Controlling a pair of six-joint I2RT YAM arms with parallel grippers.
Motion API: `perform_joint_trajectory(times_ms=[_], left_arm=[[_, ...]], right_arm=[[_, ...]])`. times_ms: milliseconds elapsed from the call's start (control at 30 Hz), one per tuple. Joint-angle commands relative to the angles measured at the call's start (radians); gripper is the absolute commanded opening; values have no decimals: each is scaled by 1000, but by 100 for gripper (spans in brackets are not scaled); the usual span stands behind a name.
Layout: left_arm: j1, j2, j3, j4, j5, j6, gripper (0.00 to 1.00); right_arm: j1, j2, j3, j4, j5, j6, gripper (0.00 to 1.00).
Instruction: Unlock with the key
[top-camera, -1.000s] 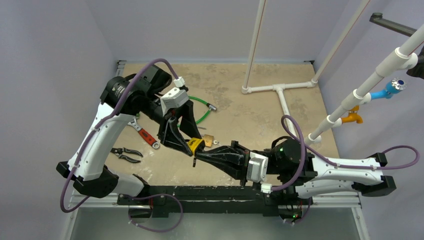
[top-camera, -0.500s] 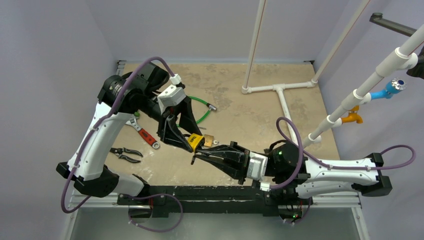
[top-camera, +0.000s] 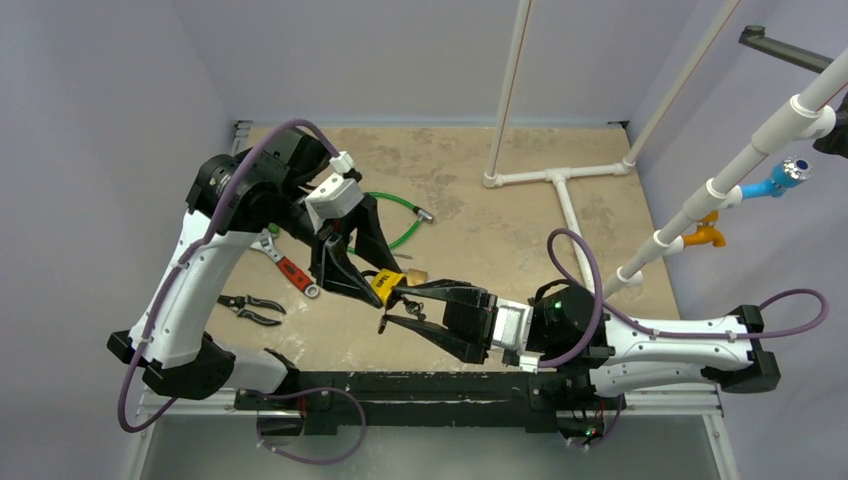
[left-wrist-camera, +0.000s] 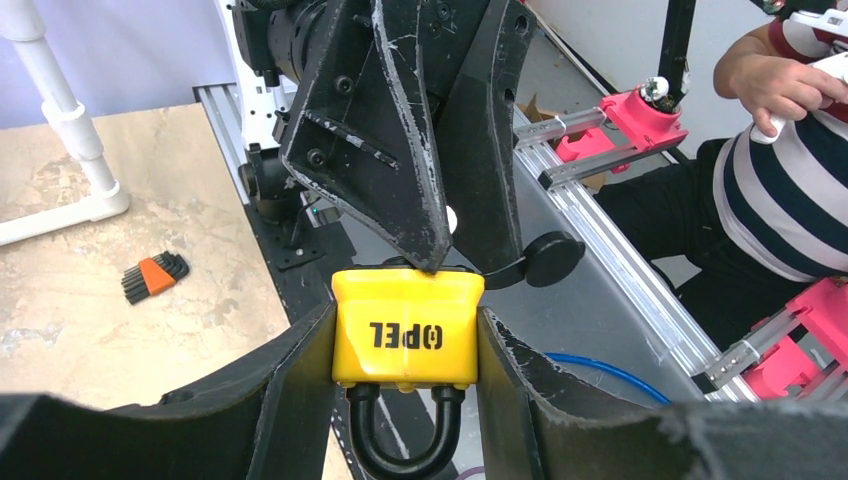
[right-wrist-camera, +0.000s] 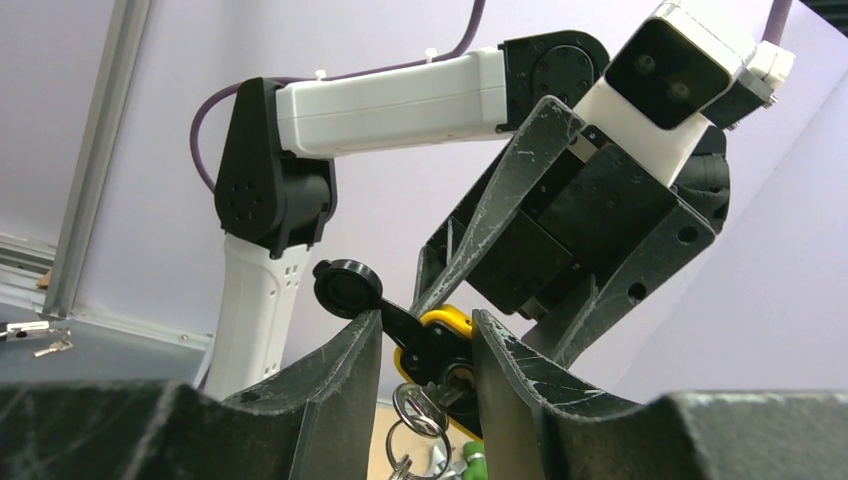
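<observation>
blocked: padlock (top-camera: 387, 288) sides by left pincer (top-camera: 377, 283), front by right pincer (top-camera: 394, 305) | free: table (top-camera: 480, 240) toward pipe frame (top-camera: 556, 178)

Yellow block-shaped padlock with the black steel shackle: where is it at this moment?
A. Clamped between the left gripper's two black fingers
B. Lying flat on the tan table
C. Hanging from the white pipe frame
A: the left wrist view shows the yellow padlock pinched on both sides by the left gripper, held up off the table.
</observation>
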Motion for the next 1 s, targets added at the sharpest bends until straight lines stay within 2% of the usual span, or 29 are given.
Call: perform_joint_trajectory(times_ms=[0,133,367,500,633,767,800,833,967], left_arm=[[12,-38,27,-177,319,18,0],[25,-34,27,-177,320,27,0],[71,-13,-12,-179,320,58,0],[77,-10,-14,-178,320,63,0],[76,-9,-12,-178,320,68,0],[79,-9,-15,-180,320,72,0],[80,-10,-16,-180,319,72,0],[82,-11,-17,-180,320,73,0],[98,-15,-17,-180,318,76,0]], right_arm=[[-8,-1,3,-102,47,26,38],[-9,1,17,-111,45,19,40],[-10,1,69,-157,47,-14,49],[-9,-8,97,-182,74,-30,60],[-9,-9,151,-232,73,-42,67],[-8,-9,186,-264,69,-52,80],[-8,-10,198,-274,74,-52,85],[-9,-11,210,-287,78,-53,97],[-9,-39,259,-334,73,-43,98]])
